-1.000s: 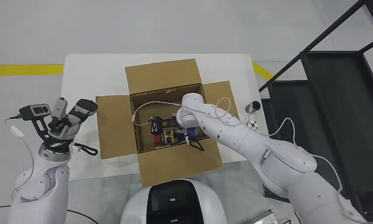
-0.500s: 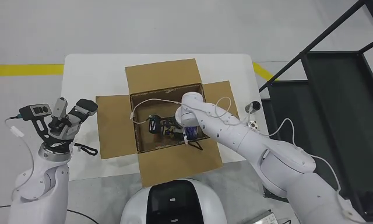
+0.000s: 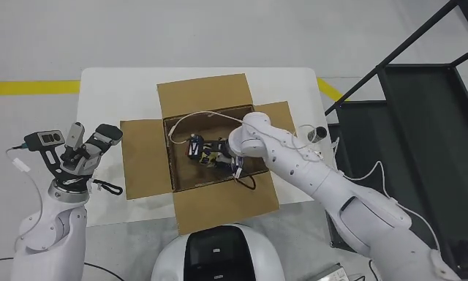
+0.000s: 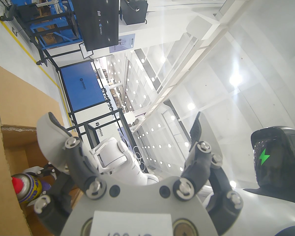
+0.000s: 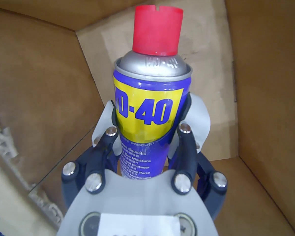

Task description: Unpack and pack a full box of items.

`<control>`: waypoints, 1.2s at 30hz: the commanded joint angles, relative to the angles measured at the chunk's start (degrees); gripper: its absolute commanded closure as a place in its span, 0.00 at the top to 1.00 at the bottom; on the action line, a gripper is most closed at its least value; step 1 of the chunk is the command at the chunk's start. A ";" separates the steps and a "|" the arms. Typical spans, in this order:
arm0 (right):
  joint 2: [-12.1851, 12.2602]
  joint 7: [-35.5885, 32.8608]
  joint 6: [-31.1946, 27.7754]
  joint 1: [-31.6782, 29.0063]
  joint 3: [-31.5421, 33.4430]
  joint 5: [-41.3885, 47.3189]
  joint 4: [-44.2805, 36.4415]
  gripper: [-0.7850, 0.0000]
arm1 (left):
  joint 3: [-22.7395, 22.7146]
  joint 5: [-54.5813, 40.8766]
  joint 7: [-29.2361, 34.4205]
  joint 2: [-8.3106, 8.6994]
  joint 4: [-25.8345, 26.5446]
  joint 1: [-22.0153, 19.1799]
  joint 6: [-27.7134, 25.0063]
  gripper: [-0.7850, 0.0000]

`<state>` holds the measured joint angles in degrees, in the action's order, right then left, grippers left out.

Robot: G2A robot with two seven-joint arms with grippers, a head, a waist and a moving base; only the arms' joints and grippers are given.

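An open cardboard box (image 3: 205,98) stands mid-table with its flaps spread. Reaching into it, my right gripper (image 3: 213,154) is shut on a blue and yellow spray can (image 3: 199,149) with a red cap. In the right wrist view the can (image 5: 151,94) sits between the fingers of the right gripper (image 5: 152,110), its cap pointing at the bare box floor (image 5: 206,79). My left gripper (image 3: 88,138) is off the table's left edge, pointing upward, open and holding nothing. The left gripper (image 4: 124,124) frames the ceiling, with the can (image 4: 27,187) beside a box flap (image 4: 22,109).
A white cable (image 3: 197,120) loops over the box opening. A small black loop hangs from my left gripper's wrist near the left flap. A silver cylinder (image 3: 316,135) sits at the table's right edge. Dark metal stairs (image 3: 409,113) stand to the right.
The right arm has swung to the right, and the can in its gripper has shifted a little toward the far side of the box. The left arm has not moved.
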<state>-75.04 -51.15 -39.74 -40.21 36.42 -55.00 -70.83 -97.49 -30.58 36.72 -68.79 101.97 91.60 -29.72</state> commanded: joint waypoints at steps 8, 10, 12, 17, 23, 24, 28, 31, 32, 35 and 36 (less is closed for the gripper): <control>6.90 8.35 -6.45 -13.75 16.58 -3.11 -19.01 0.00 | 0.00 0.00 0.00 0.00 0.00 0.00 0.00 1.00; 8.10 11.48 -8.36 -17.32 20.42 -3.94 -22.87 0.00 | 0.00 0.00 0.00 0.00 0.00 0.00 0.00 1.00; 9.10 15.22 -10.40 -20.73 23.98 -4.72 -26.08 0.00 | 0.00 0.00 0.00 0.00 0.00 0.00 0.00 1.00; 10.91 26.96 -14.46 -28.37 32.41 -7.40 -30.73 0.00 | 0.00 0.00 0.00 0.00 0.00 0.00 0.00 1.00; 12.14 41.70 -17.67 -35.40 40.01 -12.11 -33.17 0.00 | 0.00 0.00 0.00 0.00 0.00 0.00 0.00 1.00; 12.24 44.21 -18.13 -36.13 40.81 -12.81 -33.07 0.00 | -0.02 0.08 -0.41 0.00 0.09 -0.01 0.39 1.00; 12.27 45.02 -18.27 -36.32 41.02 -13.06 -32.99 0.00 | -1.18 0.33 -2.09 0.05 0.56 0.30 1.37 1.00; 12.27 45.02 -18.27 -36.32 41.02 -13.06 -32.99 0.00 | -1.78 0.20 -2.31 0.09 0.64 0.62 1.25 1.00; 12.27 45.02 -18.27 -36.32 41.02 -13.06 -32.99 0.00 | -1.86 0.23 -2.30 0.10 0.69 0.70 1.25 1.00; 12.27 45.02 -18.27 -36.32 41.02 -13.06 -32.99 0.00 | -1.80 0.51 -2.23 0.09 0.68 0.81 0.82 1.00; 12.27 45.02 -18.27 -36.32 41.02 -13.06 -32.99 0.00 | -1.80 0.51 -2.23 0.09 0.68 0.81 0.82 1.00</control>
<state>-62.77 -6.12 -58.00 -76.53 77.43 -68.06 -103.83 -99.33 -30.11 34.49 -68.69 102.68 92.42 -28.87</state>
